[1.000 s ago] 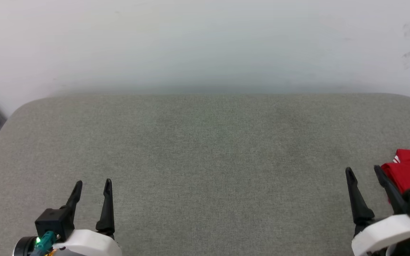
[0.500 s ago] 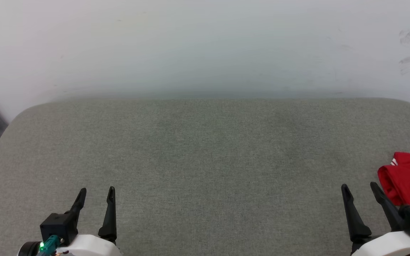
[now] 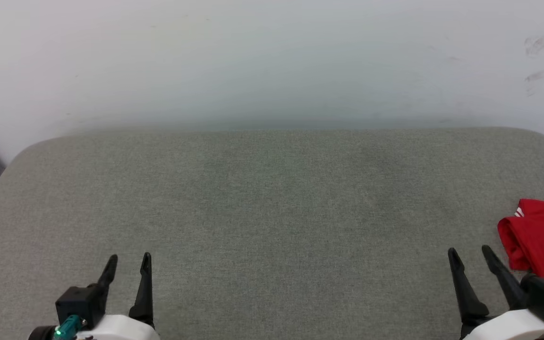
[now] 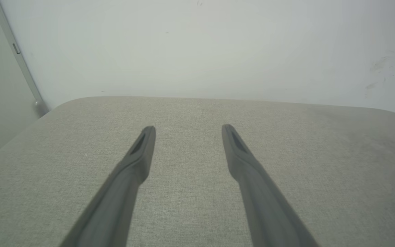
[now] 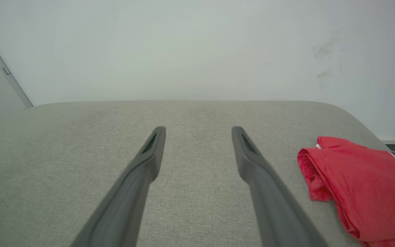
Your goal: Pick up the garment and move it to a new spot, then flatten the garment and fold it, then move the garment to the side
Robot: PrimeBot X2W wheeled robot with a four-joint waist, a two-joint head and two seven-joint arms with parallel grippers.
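Garment: red bundle, right edge of frame.
My left gripper: apart, empty, lower left.
My right gripper: apart, empty, beside it.

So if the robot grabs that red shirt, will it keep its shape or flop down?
Probably floppy: the red shirt lies in soft, rumpled folds on the grey cushion, so it would likely droop and unfold when lifted. It looks thin, so probably light.
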